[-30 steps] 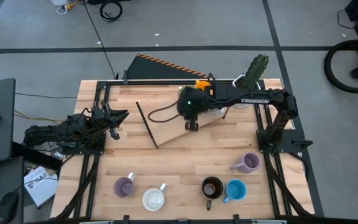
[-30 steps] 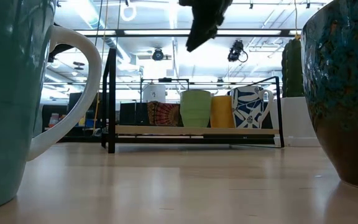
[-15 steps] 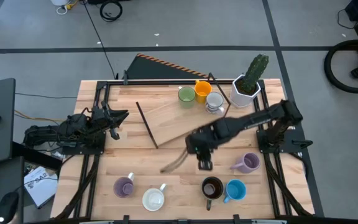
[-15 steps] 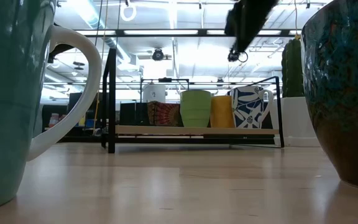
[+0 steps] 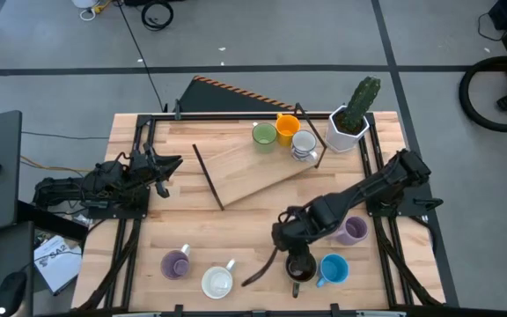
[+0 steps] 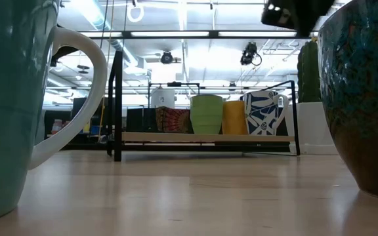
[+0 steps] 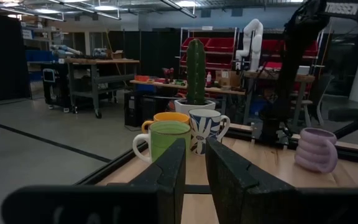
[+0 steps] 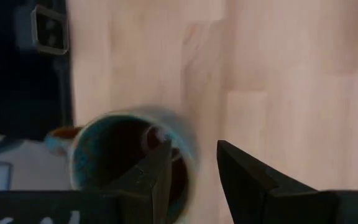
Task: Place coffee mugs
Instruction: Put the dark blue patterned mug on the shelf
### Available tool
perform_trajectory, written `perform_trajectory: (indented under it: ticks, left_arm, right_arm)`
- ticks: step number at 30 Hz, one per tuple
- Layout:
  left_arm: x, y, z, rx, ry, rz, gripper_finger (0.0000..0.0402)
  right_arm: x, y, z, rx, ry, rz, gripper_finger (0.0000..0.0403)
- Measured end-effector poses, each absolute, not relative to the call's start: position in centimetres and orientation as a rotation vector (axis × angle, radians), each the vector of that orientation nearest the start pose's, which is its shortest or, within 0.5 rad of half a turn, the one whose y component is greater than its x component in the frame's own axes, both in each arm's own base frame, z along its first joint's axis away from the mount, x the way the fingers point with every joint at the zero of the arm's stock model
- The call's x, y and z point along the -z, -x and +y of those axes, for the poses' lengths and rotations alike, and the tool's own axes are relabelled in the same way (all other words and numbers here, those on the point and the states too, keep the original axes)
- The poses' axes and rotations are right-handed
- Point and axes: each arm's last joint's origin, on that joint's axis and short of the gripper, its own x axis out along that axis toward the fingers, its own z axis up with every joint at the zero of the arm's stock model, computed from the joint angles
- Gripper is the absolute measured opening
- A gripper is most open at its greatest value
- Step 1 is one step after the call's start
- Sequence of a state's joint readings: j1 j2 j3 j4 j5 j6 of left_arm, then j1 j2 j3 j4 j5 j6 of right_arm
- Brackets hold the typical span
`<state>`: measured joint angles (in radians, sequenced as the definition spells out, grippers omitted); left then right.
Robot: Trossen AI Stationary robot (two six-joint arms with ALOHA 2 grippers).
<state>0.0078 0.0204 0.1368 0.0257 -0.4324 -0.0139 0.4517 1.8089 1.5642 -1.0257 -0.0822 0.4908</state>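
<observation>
My right gripper (image 5: 292, 245) (image 8: 194, 168) hangs open, pointing steeply down, just over the dark brown mug (image 5: 300, 266) (image 8: 126, 158) near the table's front edge. One finger stands above the mug's mouth and the other outside its rim, with no touch showing. A blue mug (image 5: 334, 269) stands beside it and a lilac mug (image 5: 352, 231) behind. Another lilac mug (image 5: 176, 264) and a white mug (image 5: 218, 282) stand at the near left. Green (image 5: 264, 134), orange (image 5: 287, 129) and patterned white (image 5: 304, 145) mugs stand on the wooden rack (image 5: 236, 172). My left gripper (image 5: 161, 167) (image 7: 194, 168) waits at the left edge, holding nothing.
A cactus in a white pot (image 5: 349, 123) stands at the far right corner beside the rack. In the low view the white-handled mug (image 6: 5, 98) and the dark brown mug (image 6: 366, 98) loom close, with my right gripper (image 6: 294, 13) above. Bare wood lies mid-table.
My right gripper has swung from the rack at the far side toward the near edge and somewhat right. It has sunk and tipped further downward, and now hangs over the dark brown mug. Its fingers have stayed apart. No mug has moved.
</observation>
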Motion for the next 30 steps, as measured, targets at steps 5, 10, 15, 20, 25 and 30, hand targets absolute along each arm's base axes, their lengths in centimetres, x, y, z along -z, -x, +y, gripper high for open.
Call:
perform_trajectory:
  ticks: [5, 10, 15, 20, 25, 30]
  left_arm:
    - [-21.0, -8.5, 1.3, -0.438, 0.044, -0.145, 0.0068]
    - [-21.1, -8.6, 1.3, -0.440, 0.041, -0.149, 0.0068]
    - [-21.1, -8.6, 1.3, -0.441, 0.020, -0.144, 0.0068]
    - [-21.1, -8.7, 1.3, -0.441, 0.019, -0.142, 0.0068]
    - [-21.1, -8.8, 1.3, -0.441, 0.017, -0.135, 0.0068]
    - [-21.1, -8.8, 1.3, -0.441, 0.019, -0.142, 0.0068]
  right_arm:
    - [-25.5, -32.4, 16.7, -0.153, -0.157, 1.401, 0.0135]
    - [-24.8, -32.2, 17.3, -0.150, -0.128, 1.441, 0.0135]
    - [-23.8, -31.9, 17.4, -0.118, -0.109, 1.519, 0.0135]
    - [-23.2, -31.8, 17.4, -0.132, -0.155, 1.604, 0.0134]
    - [-22.5, -31.8, 17.3, -0.129, -0.168, 1.652, 0.0107]
    - [-22.3, -32.4, 16.8, -0.126, -0.171, 1.636, 0.0047]
